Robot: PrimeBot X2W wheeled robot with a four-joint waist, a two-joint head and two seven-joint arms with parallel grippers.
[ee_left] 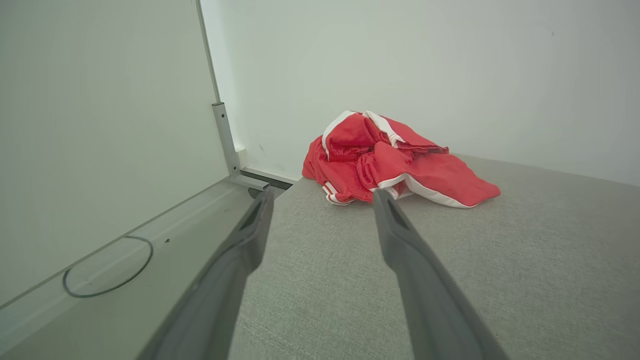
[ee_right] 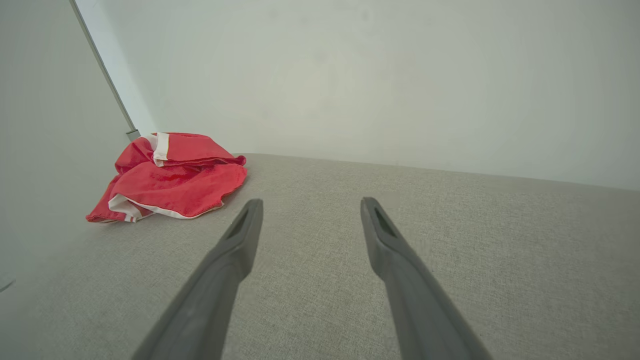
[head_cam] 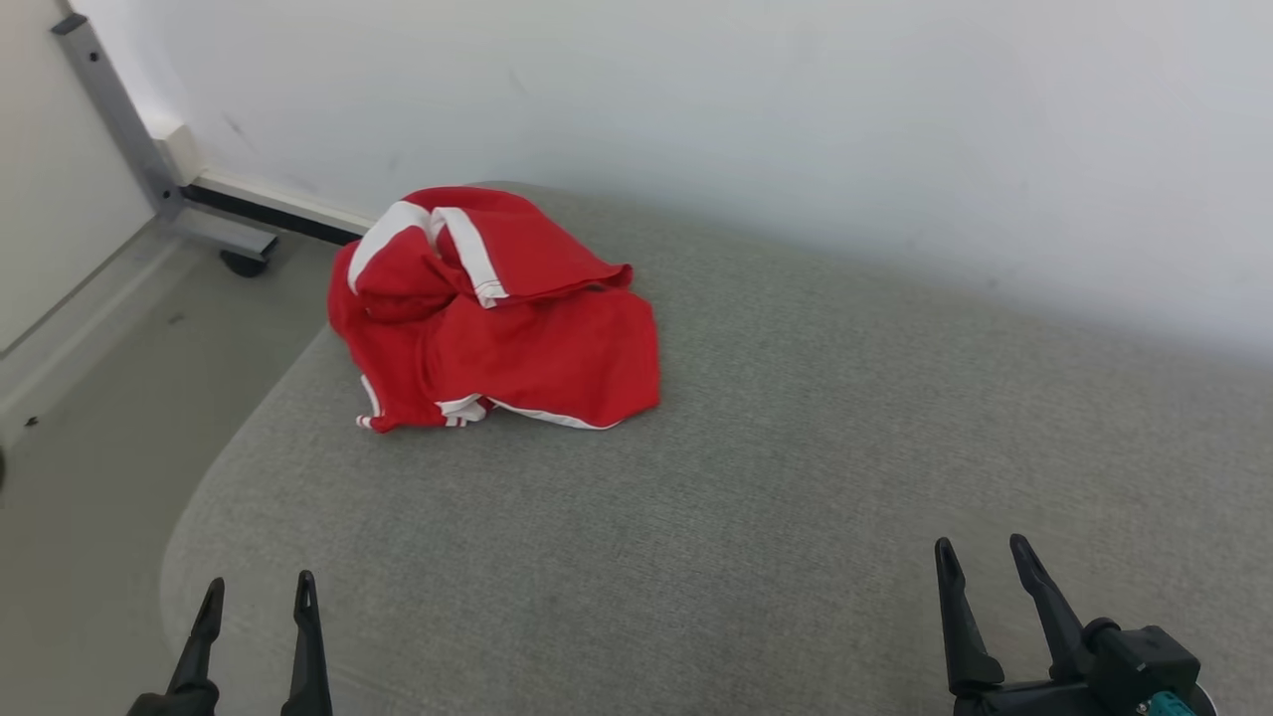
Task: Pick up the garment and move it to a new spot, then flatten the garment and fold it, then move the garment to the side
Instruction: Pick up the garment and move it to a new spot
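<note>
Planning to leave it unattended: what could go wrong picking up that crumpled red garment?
1. The red garment lies bunched in overlapping folds, so the open left gripper may pinch several layers and fail to spread it flat.
2. It sits near the left edge of the grey cushion; a nudge could push it onto the floor.

No text, label, brand, number or sign can be read anywhere here.
</note>
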